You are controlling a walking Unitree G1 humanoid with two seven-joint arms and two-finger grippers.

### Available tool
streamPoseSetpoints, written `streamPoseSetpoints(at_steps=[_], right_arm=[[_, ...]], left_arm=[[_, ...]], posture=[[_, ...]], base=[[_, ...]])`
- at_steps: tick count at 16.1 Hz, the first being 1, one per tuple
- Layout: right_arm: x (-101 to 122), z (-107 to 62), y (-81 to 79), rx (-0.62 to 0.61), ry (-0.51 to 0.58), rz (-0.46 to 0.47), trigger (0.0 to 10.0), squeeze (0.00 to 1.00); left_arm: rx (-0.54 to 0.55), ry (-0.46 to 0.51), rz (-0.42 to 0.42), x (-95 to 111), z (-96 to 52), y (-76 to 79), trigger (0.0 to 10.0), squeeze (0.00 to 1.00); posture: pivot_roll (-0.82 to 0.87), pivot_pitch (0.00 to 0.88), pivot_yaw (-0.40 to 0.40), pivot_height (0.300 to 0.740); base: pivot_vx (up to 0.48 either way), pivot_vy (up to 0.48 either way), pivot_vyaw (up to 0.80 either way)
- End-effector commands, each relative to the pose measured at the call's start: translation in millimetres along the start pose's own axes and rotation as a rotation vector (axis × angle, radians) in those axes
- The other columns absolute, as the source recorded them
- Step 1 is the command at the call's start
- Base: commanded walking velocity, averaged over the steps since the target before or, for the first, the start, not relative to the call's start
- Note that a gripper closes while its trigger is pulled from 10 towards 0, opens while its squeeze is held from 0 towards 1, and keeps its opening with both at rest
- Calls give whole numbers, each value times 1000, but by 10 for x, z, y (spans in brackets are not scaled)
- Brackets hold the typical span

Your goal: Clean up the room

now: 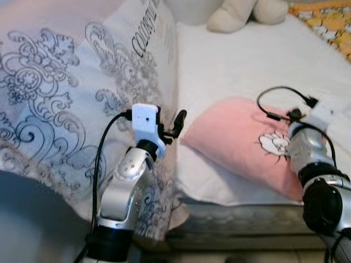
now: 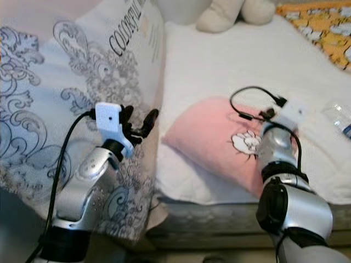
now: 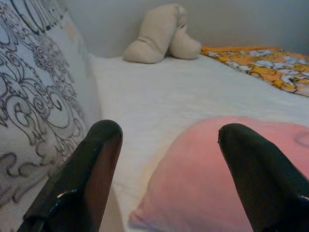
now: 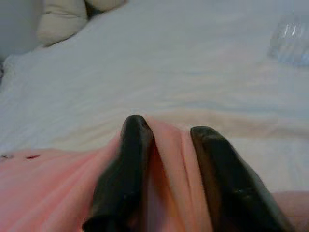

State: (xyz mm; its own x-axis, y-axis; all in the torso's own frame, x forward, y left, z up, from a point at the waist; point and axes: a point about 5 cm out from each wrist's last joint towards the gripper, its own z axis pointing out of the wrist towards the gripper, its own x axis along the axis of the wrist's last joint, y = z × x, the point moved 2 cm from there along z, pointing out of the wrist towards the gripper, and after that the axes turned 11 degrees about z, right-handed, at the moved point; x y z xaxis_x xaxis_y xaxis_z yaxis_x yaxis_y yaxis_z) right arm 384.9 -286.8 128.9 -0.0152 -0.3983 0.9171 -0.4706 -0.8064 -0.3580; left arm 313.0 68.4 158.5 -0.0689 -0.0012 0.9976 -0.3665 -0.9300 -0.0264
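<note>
On the white bed (image 1: 236,60), right gripper (image 4: 169,145) jaws pinch the pink pillow (image 1: 241,142), half-hidden; left gripper (image 3: 169,140) jaws gape.

My right gripper (image 4: 166,140) is pinching a fold of the pink pillow (image 1: 241,137), a soft matt cloth that is creasing between my glossy black fingers (image 4: 128,159). My left gripper (image 3: 166,159) is showing the same smooth, shiny black plastic. The white bedsheet (image 1: 258,60) is looking like finely textured matt fabric. The patterned blanket (image 1: 60,98) is hanging as thin printed cloth. The plush toy (image 3: 161,34) is looking fuzzy and cream. My arms (image 1: 123,192) are gleaming in silver metal.
</note>
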Motion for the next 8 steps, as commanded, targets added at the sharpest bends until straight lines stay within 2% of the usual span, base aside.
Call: streamPoseSetpoints(at_steps=[1,2,3,5,6,7,8], right_arm=[[17,-3,-159,54,15,-34,10000,1000],[92,2,-159,60,59,-98,10000,1000],[107,1,-137,50,72,-117,10000,1000],[177,-34,-128,54,168,-206,10000,1000],[177,-34,-128,54,168,-206,10000,1000],[204,-107,-184,92,256,-249,10000,1000],[174,-164,-212,112,286,-267,10000,1000]], left_arm=[[8,2,9,9,-14,-11,10000,0],[10,1,11,4,-23,-13,10000,0],[11,1,12,3,-27,-14,10000,0],[11,-1,20,-6,-50,-17,10000,0],[11,-1,20,-6,-50,-17,10000,0],[12,-4,25,-17,-69,-23,10000,0],[15,-6,28,-22,-76,-31,10000,0]], posture=[[-100,0,137,740],[-100,0,132,740],[-101,0,129,740],[-105,0,121,740],[-105,0,121,740],[-107,0,111,740],[-107,0,111,740]], base=[[0,0,0],[0,0,0],[0,0,0],[0,0,0],[0,0,0],[0,0,0],[0,0,0]])
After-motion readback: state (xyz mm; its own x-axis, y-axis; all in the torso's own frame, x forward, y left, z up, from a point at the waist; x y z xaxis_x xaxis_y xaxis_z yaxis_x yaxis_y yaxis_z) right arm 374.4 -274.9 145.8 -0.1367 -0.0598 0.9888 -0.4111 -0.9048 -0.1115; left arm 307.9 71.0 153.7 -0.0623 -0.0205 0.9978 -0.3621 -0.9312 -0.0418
